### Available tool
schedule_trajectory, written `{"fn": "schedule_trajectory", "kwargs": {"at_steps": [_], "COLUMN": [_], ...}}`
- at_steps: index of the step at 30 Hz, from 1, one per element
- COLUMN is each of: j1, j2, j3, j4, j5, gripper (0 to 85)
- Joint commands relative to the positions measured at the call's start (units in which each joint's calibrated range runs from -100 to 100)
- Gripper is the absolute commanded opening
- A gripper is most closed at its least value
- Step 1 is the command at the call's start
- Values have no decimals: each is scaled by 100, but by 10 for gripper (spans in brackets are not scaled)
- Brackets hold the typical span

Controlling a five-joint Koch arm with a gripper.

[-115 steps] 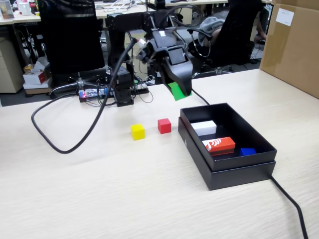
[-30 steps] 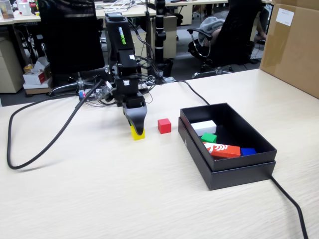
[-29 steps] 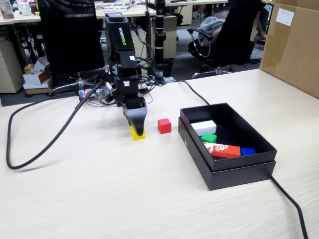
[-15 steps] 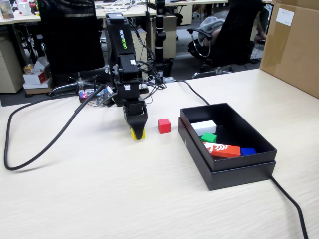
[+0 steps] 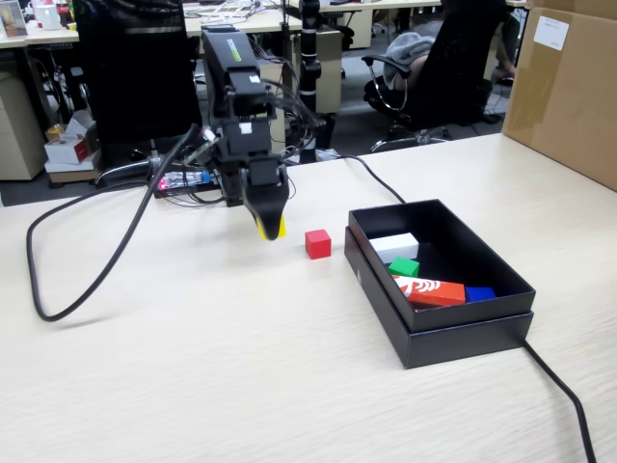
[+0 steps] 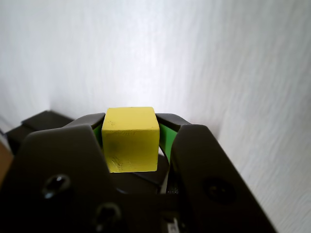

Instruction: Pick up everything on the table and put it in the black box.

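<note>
Yellow cube point(image 6: 131, 140) clamped between the tool point(image 6: 132, 145) jaws

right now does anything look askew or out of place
Nothing stands out. The gripper holds the yellow cube squarely above the table; the red cube sits upright, and the green cube lies inside the black box.

A yellow cube point(image 6: 130, 140) is showing between black gripper point(image 5: 269, 228) jaws with green lining. Right of it are lying a red cube point(image 5: 317, 244) on pale beige wood-grain table point(image 5: 241, 367), and a green cube point(image 5: 404, 267) in the matte black box point(image 5: 463, 328).
</note>
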Motion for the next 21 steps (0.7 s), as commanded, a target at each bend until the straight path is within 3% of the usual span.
{"fn": "schedule_trajectory", "kwargs": {"at_steps": [1,11,21], "j1": [205,913,1485], "j2": [-258,1578,3563], "j3": [709,2913,3747], "j4": [-43,-172,-172], "j5": [107,366,542], "gripper": [47,48,56]}}
